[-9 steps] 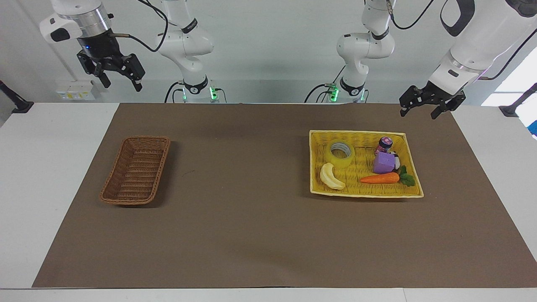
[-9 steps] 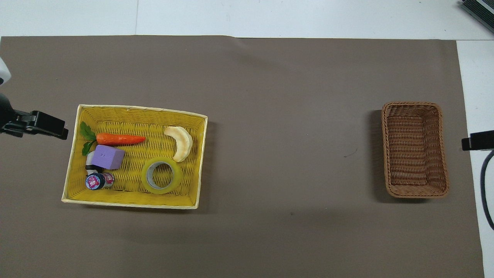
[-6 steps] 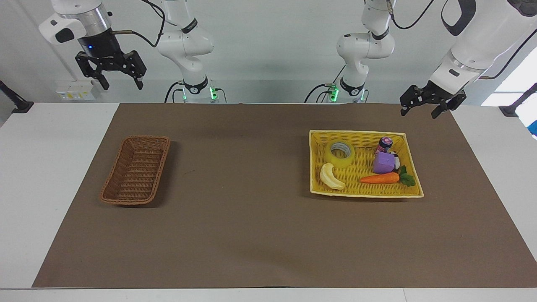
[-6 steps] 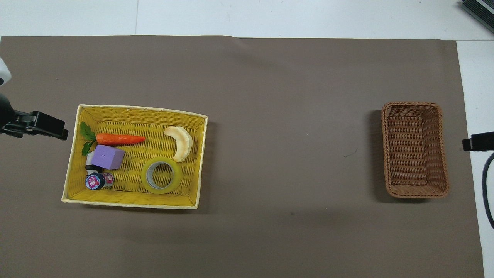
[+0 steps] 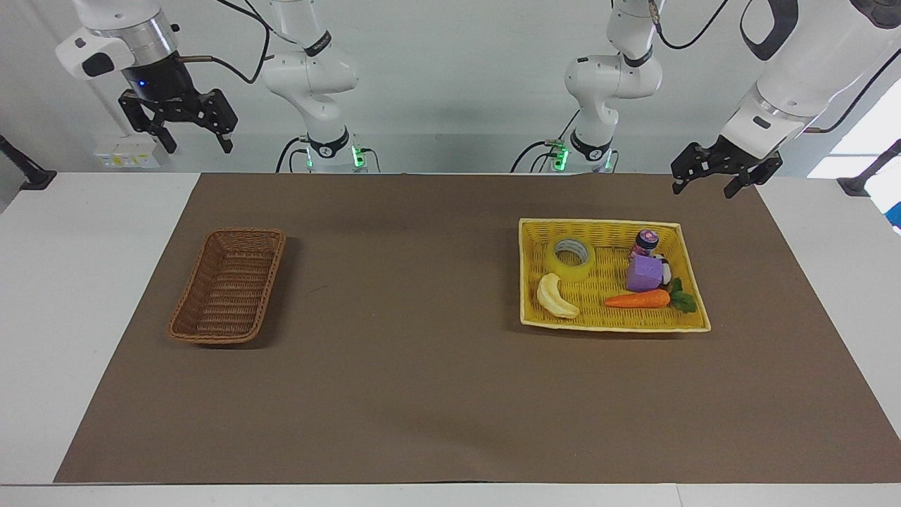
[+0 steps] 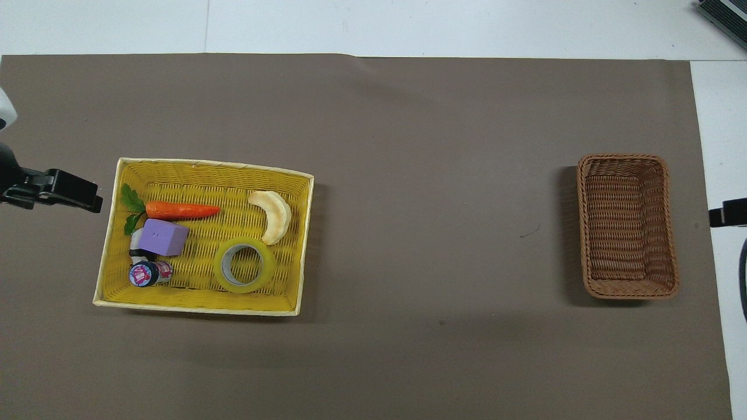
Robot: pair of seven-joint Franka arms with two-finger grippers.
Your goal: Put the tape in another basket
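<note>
Left gripper [image 5: 706, 182] is up in the air over the brown mat [image 5: 422, 366], just off the corner of the yellow tray [image 5: 605, 224] at the left arm's end of the table, fingers spread and nothing between them. Right gripper [image 5: 186, 134] is hanging high up at the right arm's end, also spread wide and empty, not over either container as far as I can tell.

The tape [image 6: 244, 268] is lying flat in the yellow tray, hole facing up, on the side of the tray nearer the robots. Right beside it, a bit farther from the robots, is the banana [image 6: 272, 216], looks like it's touching or nearly so. Same tray also has a carrot [image 6: 181, 209], a purple block [image 6: 164, 237] and a little dark bottle [image 6: 146, 273] with a pink label, all bunched toward the left arm's end.

The basket [image 6: 627, 169] sits well apart from the tray, down at the right arm's end, with nothing in it
</note>
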